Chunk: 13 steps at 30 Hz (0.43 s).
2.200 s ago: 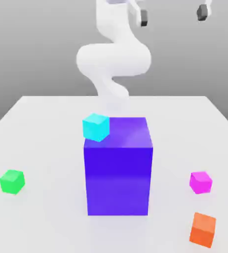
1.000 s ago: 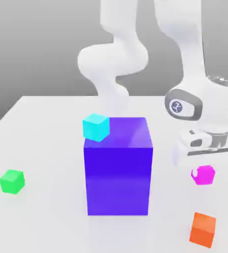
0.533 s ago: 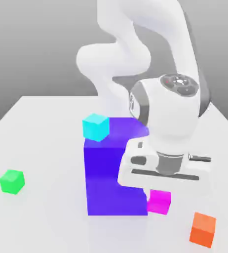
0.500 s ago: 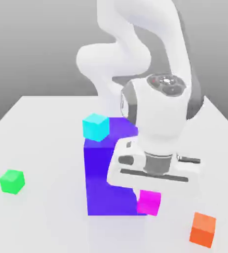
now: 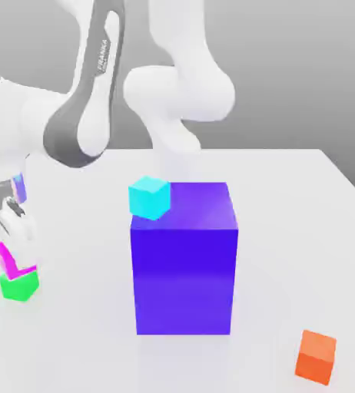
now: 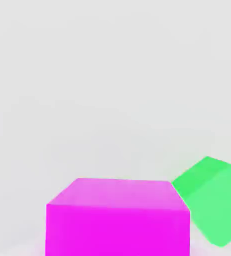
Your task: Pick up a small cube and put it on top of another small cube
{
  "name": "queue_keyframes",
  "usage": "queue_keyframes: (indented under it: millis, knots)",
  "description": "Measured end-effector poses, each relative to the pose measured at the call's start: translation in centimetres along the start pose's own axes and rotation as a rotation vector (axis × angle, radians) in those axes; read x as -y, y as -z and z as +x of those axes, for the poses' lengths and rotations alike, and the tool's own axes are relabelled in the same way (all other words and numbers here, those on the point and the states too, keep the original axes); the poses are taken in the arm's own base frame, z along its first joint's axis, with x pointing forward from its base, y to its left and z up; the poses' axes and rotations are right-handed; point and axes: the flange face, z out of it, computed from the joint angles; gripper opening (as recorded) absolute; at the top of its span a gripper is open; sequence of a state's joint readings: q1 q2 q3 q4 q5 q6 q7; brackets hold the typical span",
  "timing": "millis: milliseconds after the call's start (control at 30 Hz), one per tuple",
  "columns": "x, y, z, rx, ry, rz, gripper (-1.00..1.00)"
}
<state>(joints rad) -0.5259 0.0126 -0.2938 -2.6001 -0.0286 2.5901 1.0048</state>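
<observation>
With the magenta cube (image 5: 8, 262) clamped in our claw (image 5: 15, 249), just above or against the green cube (image 5: 19, 286) near the desk's (image 5: 88, 330) edge at the exterior view's left, we judge placing is in hand: align, then lower gently. Toward the blue block (image 5: 184, 280) we have open room.

From where I sit, the exterior view gives me a pale, nearly white counter (image 5: 288, 246), its straight far edge running between ten and two o'clock. Its right side slants from two o'clock toward three. Behind it, toward twelve o'clock, I have a plain grey backdrop (image 5: 288, 77), lighter up at twelve and darker down by the counter's far edge. The light looks bright and even to me, nearly washing out the counter's surface, with a soft sheen around six o'clock.
</observation>
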Motion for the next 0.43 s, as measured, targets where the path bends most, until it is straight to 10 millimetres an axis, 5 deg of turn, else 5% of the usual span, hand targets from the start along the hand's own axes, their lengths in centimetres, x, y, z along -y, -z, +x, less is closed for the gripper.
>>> queue_keyframes:
  millis: [100, 233, 333, 367, 433]
  knots:
    - [-4.6, -0.7, 2.9, 0.006, -0.14, 0.022, -1.0]
    - [-2.9, -3.6, 0.4, 0.005, -0.076, 0.032, -1.0]
    - [-3.0, -6.5, 0.2, 0.005, -0.076, 0.03, -1.0]
    - [-3.0, -7.0, 0.2, 0.004, -0.077, 0.03, 1.0]
    - [-3.0, -7.0, 0.2, 0.004, -0.077, 0.03, 1.0]
